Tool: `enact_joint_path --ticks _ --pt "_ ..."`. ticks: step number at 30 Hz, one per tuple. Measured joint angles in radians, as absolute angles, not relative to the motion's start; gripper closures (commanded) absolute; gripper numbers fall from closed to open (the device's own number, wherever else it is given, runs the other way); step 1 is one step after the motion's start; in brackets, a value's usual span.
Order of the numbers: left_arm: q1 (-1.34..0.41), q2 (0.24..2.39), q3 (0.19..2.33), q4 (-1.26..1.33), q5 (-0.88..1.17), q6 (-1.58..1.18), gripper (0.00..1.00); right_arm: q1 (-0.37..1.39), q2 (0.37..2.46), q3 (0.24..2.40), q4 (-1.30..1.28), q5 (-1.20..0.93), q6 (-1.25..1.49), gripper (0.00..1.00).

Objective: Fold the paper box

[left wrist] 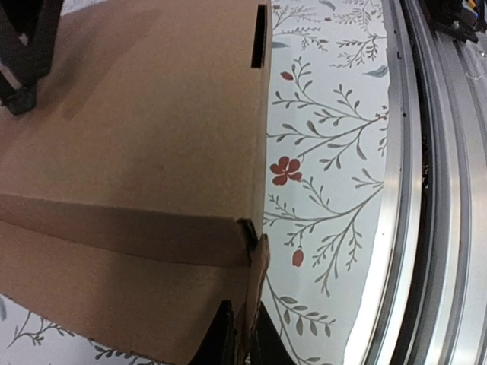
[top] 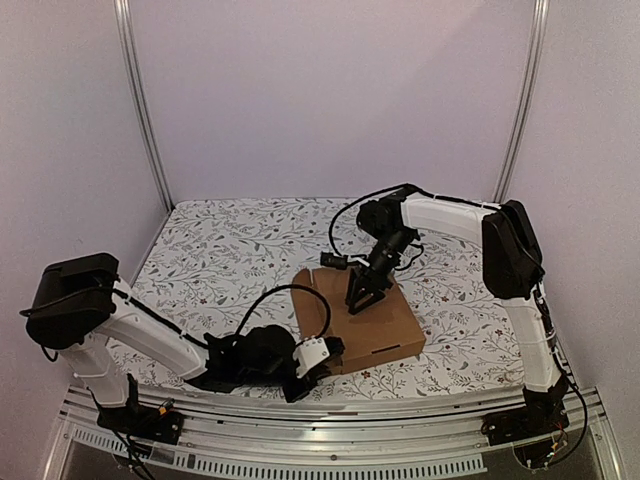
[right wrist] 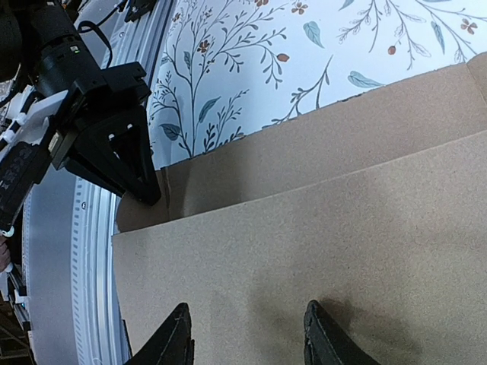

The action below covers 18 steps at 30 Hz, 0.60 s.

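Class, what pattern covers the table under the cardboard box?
White cloth with grey-green vines and red flowers; clearest in the left wrist view.

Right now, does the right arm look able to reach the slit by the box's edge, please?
Probably yes: the right claw rests open on the box top, with only bare cardboard between it and the slit. The left claw pinches a corner flap, off that path.

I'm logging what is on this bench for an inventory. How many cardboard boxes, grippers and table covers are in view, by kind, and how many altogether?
Cardboard boxes: 1, the paper box
Grippers: 2, the left gripper and the right gripper
Table covers: 1, the floral table cover
Total: 4
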<state>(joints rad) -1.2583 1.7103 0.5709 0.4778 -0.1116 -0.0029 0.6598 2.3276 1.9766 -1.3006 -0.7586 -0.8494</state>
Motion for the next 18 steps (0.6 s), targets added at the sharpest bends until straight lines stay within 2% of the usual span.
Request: enact_joint_path --ticks 4,13,18 --pt "-1.258 1.710 0.612 0.482 -0.101 -0.015 0.85 0.660 2.328 1.978 -1.301 -0.759 -0.842 0.51" --pt "-1.261 1.704 0.614 0.488 -0.093 -0.029 0.99 0.659 2.330 1.980 -1.303 -0.762 -0.838 0.51" --pt "-1.261 1.704 0.614 0.486 -0.093 -0.031 1.00 0.659 2.332 1.983 -1.306 -0.762 -0.837 0.51"
